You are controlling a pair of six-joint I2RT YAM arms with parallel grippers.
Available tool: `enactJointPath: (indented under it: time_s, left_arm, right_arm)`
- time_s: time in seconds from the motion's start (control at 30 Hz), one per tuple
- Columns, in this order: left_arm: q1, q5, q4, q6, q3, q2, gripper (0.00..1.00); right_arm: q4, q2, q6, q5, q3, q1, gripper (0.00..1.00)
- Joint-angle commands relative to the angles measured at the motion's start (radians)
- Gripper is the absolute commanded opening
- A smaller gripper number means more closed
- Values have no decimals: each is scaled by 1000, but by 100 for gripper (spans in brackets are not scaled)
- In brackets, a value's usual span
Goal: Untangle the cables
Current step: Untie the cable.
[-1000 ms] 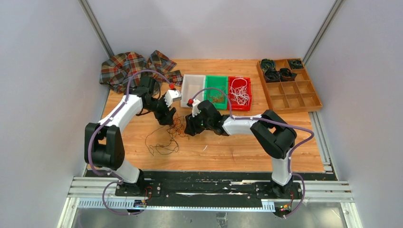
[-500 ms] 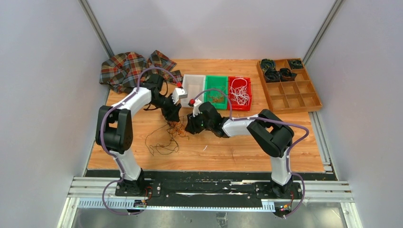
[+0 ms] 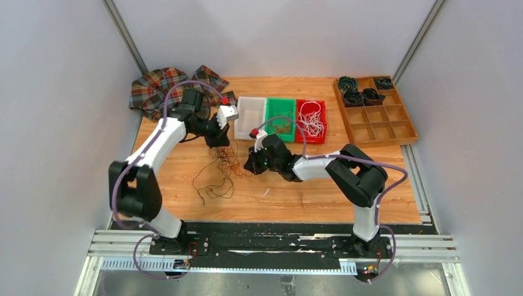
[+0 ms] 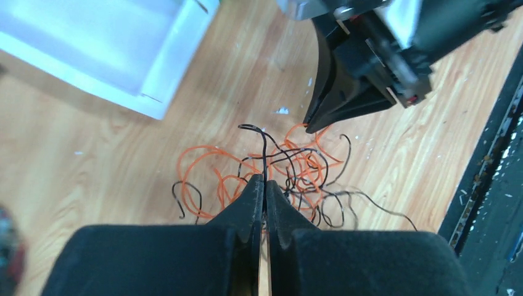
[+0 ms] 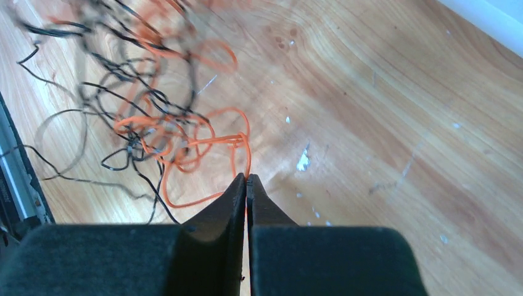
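table (image 3: 321,194) — cables (image 3: 227,163) | plaid cloth (image 3: 163,86) | three bins (image 3: 250,111) | wooden tray (image 3: 376,126)

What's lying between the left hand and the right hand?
Only the orange-and-black cable tangle; the left wrist view shows it spanning from left hand to right hand.

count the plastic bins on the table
3, side by side in one row behind the arms: white bin on the left, green bin in the middle, red bin on the right. None looks hidden.
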State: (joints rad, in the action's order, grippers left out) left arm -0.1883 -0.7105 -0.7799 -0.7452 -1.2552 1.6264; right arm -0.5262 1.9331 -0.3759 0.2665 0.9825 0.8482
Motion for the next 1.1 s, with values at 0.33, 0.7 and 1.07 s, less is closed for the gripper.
enactJointPath:
  time_s: [0.33, 0.7, 1.07]
  left_arm:
    - [-3, -4, -170, 95, -47, -471, 1]
    - [-7, 77, -188, 117, -58, -553, 0]
    - [27, 444, -199, -13, 16, -576, 1]
  right_arm:
    - [83, -427, 53, -195, -229, -7, 1]
    - [280, -726, 161, -327, -195, 29, 1]
    - [479, -1038, 149, -617, -306, -48, 1]
